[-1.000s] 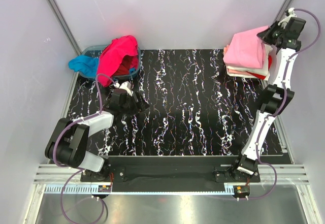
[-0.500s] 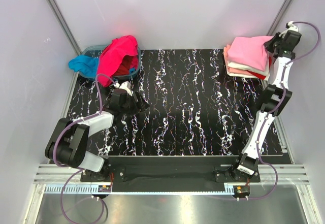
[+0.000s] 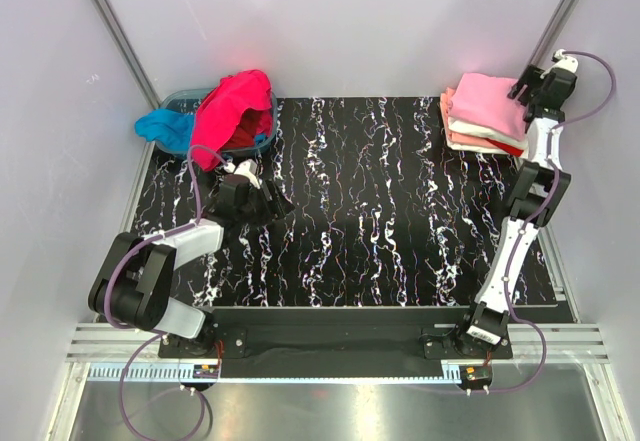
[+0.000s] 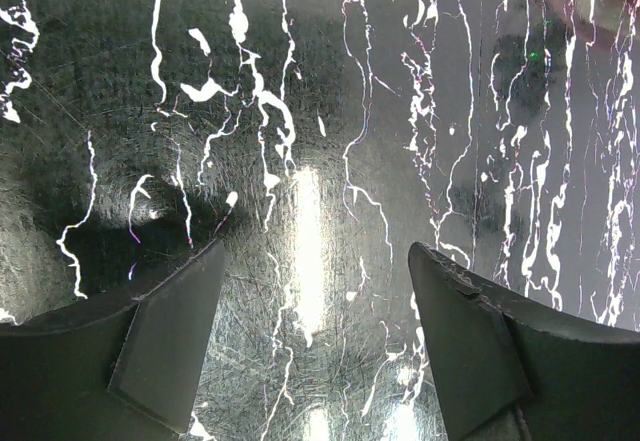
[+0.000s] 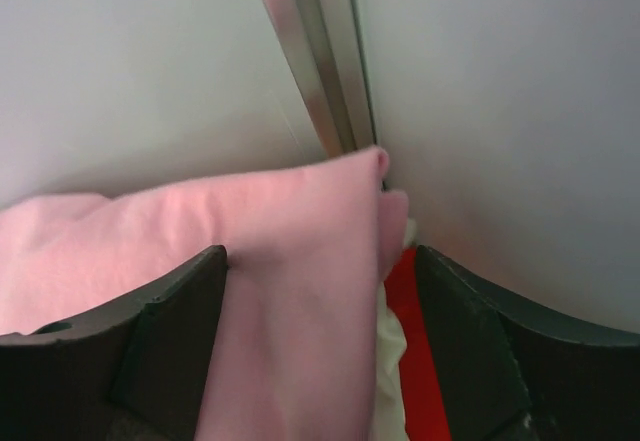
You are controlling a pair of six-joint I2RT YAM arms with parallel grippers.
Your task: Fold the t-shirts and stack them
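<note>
Since the earlier frame the right gripper (image 3: pixel 527 86) has let go and come down at the right edge of the stack. Its jaws stand wide over the edge of the folded light pink cloth t-shirt (image 3: pixel 485 101), which lies flat on top of the stack. Over the black marbled tabletop (image 3: pixel 380 211) the left gripper (image 4: pixel 315 261) is spread and empty. A hot pink cloth t-shirt (image 3: pixel 235 106) drapes over the grey-blue plastic basin (image 3: pixel 186 94).

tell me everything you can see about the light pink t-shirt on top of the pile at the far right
The light pink t-shirt is soft plain cloth, folded into a smooth, roughly rectangular pad. It lies flat as the top layer of the stack in the far right corner of the table, above cream white cloth and red cloth. The open right gripper sits at its right edge, with fingers on either side of the fold. Whether they touch it is unclear.
</note>
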